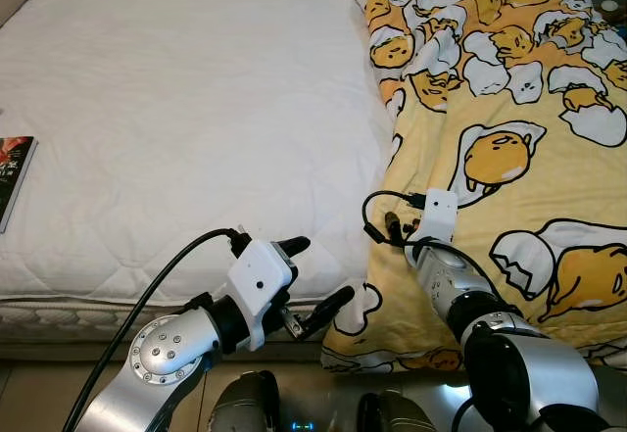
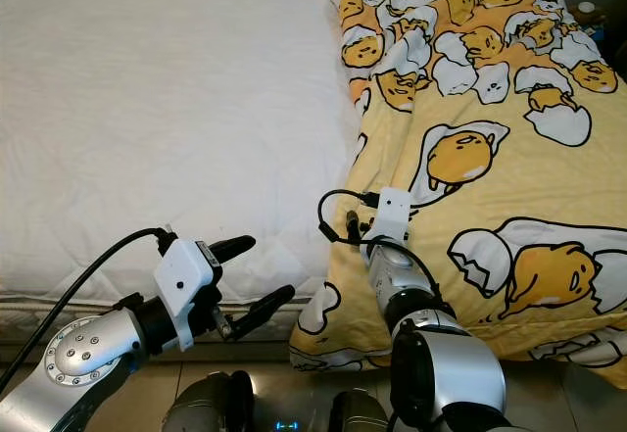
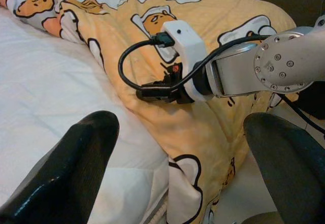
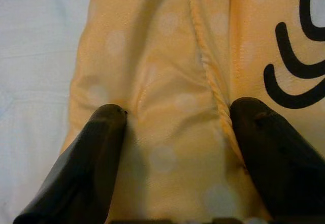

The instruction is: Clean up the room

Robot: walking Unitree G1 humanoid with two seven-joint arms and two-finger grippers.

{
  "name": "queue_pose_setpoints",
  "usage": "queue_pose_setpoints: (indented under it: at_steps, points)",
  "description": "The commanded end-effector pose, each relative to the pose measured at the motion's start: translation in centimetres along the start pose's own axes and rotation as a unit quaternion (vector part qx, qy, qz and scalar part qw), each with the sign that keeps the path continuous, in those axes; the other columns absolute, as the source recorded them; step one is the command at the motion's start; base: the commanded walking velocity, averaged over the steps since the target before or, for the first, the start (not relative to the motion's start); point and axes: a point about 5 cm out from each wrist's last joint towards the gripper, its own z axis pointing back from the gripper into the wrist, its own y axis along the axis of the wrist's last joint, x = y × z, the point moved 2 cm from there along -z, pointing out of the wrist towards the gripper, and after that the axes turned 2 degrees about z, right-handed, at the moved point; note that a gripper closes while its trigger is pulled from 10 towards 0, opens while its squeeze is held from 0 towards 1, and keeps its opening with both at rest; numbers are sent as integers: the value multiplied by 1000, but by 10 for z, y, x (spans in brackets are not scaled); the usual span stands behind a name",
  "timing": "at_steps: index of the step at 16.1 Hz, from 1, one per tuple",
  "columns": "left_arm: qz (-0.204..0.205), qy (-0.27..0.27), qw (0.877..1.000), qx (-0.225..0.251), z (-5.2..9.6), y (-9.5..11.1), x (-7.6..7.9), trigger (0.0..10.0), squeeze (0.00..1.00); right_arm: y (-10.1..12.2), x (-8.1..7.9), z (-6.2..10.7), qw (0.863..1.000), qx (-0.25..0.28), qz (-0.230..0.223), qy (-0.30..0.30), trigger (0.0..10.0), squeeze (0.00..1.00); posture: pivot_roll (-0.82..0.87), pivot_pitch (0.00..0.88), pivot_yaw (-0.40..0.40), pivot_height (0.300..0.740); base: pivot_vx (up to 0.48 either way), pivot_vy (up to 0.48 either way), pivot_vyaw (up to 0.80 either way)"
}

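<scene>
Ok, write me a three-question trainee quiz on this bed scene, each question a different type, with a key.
1. True or false: the right claw has its open fingers pressed on the yellow blanket.
2. Multiple choice: the left claw is (A) shut on the blanket, (B) open, near the front edge of the white mattress, holding nothing, (C) shut on a book.
3. Fill in: on the mattress's far left edge lies a ____.

Key: 1 true; 2 B; 3 book.
</scene>
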Motion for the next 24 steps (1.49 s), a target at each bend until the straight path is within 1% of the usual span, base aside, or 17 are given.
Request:
queue_pose_setpoints:
  at_steps: [1,6,10,13,18,24]
  points:
    - [-9,-4,1000,-2,-1,0,1,10000,0,-30,-2,4,999,-53,-3,3,0,0,120,147,4,714,0,0,0]
    - [-11,-8,1000,0,-3,1,1,10000,0,-32,-6,5,999,-50,2,18,0,0,116,145,7,714,0,0,0]
    - [-11,-10,1000,-2,-2,1,2,10000,0,-36,-15,6,998,-53,1,41,0,0,118,155,8,714,0,0,0]
    - [-11,-9,1000,-3,-2,1,2,10000,0,-36,-16,6,998,-52,0,43,0,0,116,159,9,714,0,0,0]
    - [-10,-11,1000,-3,-4,0,1,10000,0,-31,-20,5,998,-40,13,56,0,0,105,159,13,714,0,0,0]
    - [-11,-15,1000,-4,-6,0,0,10000,0,-31,-25,5,997,-39,14,66,0,0,101,157,17,714,0,0,0]
